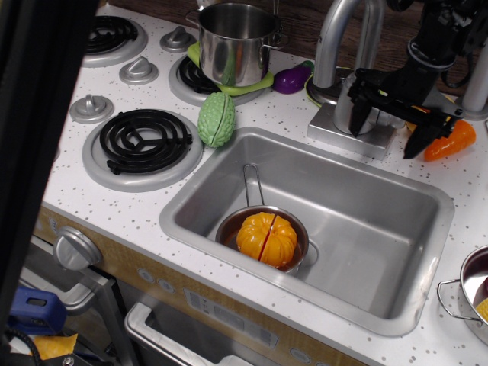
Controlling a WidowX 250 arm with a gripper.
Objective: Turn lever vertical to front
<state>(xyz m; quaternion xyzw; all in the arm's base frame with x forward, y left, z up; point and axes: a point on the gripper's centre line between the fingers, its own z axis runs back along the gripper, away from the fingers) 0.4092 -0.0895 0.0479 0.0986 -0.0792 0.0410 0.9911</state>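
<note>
My black gripper (386,126) hangs over the right side of the cylindrical faucet body (343,113), at the sink's back edge. Its fingers are spread wide: one finger (358,114) is in front of the faucet body, the other (412,139) is to the right, near the orange toy. The lever (390,120) juts right from the faucet body and sits between the fingers, mostly covered by the gripper. I cannot tell whether a finger touches it. The gripper is open and holds nothing.
The tall curved spout (334,38) rises behind. An orange carrot toy (451,141) lies right of the gripper. The sink (366,221) holds a small pan with an orange pumpkin (266,237). A green vegetable (217,119), a steel pot (235,42), an eggplant (290,78) and burners lie to the left. A dark blurred shape (30,152) fills the left edge.
</note>
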